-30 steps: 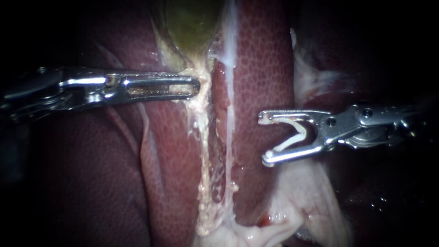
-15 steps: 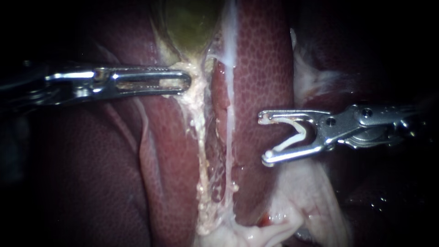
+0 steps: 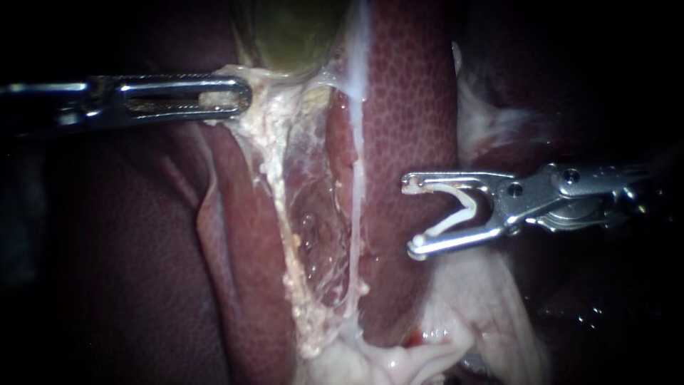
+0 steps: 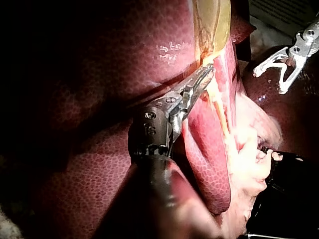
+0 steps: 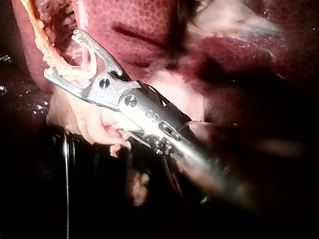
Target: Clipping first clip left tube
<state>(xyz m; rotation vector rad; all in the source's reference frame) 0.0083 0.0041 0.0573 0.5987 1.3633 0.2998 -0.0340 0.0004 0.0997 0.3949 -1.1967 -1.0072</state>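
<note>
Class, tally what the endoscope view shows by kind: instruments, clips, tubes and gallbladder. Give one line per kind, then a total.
Instruments: 2 (left instrument, right instrument)
Clips: 1 (clip, in the right instrument)
Tubes: 2 (left tube, right tube)
Gallbladders: 1 (gallbladder)
Total: 6

A flat black surface [image 4: 286,199] carries everything. It shows only in the wrist views, as a dark patch at the near end of the tissue. The liver [image 3: 406,107] lies on it, dark red and mottled, filling the scene from left to right. At the liver's near right edge a lump of pale fatty tissue [image 3: 470,314] spills down and touches the black surface. A thin pale line [image 5: 66,189] runs across that surface; what it is cannot be told.
</note>
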